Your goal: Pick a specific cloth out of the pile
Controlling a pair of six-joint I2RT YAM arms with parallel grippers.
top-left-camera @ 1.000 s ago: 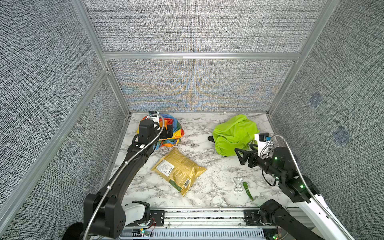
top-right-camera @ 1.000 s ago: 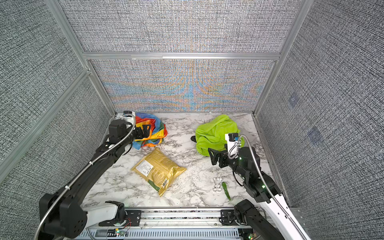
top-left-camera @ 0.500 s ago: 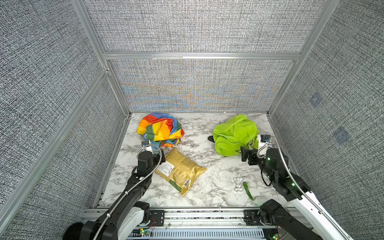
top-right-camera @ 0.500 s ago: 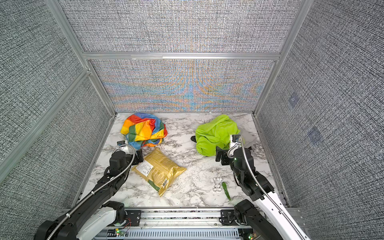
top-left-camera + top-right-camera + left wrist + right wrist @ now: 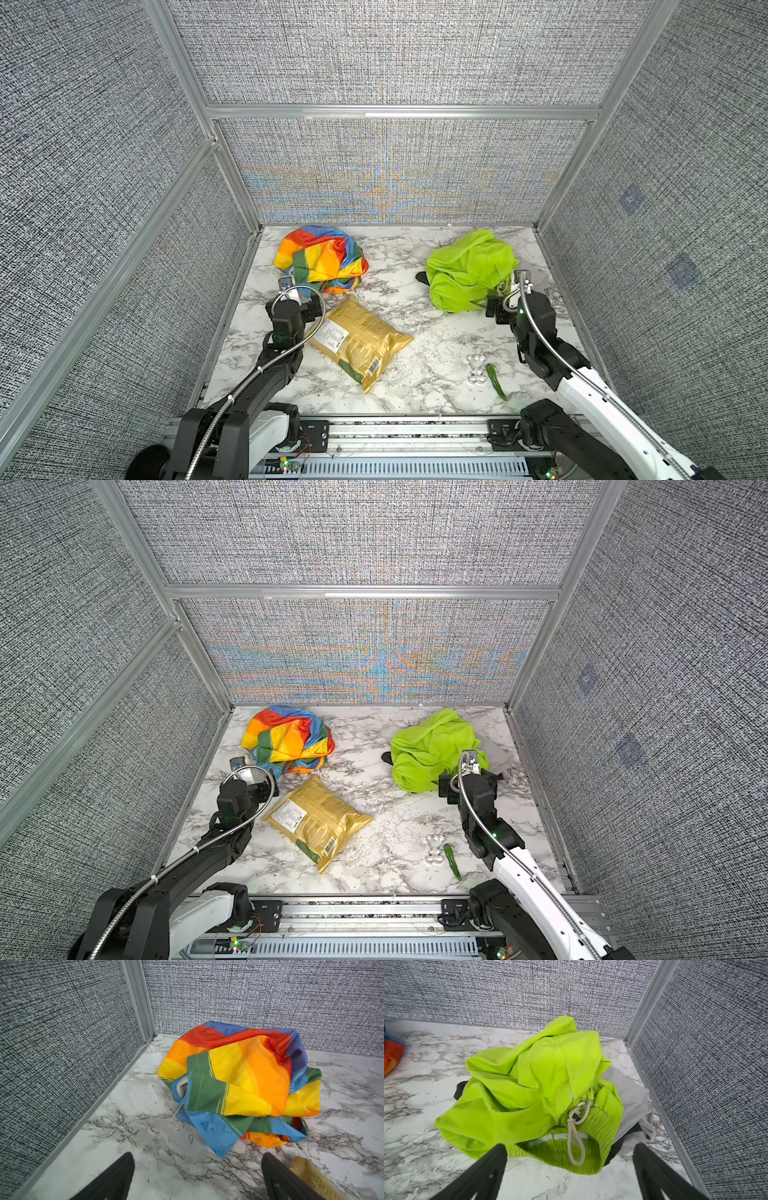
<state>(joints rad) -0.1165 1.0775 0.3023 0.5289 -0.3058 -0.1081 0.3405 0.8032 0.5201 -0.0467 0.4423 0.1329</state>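
Observation:
The cloth (image 5: 322, 262) (image 5: 291, 739), a shiny rainbow patchwork, lies crumpled by itself at the back left of the marble table. In the left wrist view the cloth (image 5: 239, 1080) sits just beyond my left gripper (image 5: 197, 1155), which is open and empty over bare marble. The pile (image 5: 469, 270) (image 5: 432, 750) is at the back right, a lime-green cloth with a white drawstring (image 5: 577, 1138) on top. A grey cloth (image 5: 631, 1101) and a dark one (image 5: 459, 1088) peek out beneath it. My right gripper (image 5: 570, 1146) is open at the pile's near edge, holding nothing.
A gold snack bag (image 5: 359, 340) lies in front of the rainbow cloth, its corner (image 5: 311, 1178) beside my left gripper's right finger. A clear bear-shaped piece (image 5: 476, 370) and a small green pod (image 5: 496, 382) lie at the front right. Textured walls (image 5: 386, 174) close in three sides.
My left gripper has pulled back towards the front from over the rainbow cloth, which now lies uncovered. The right gripper has turned and come lower, in front of the pile.

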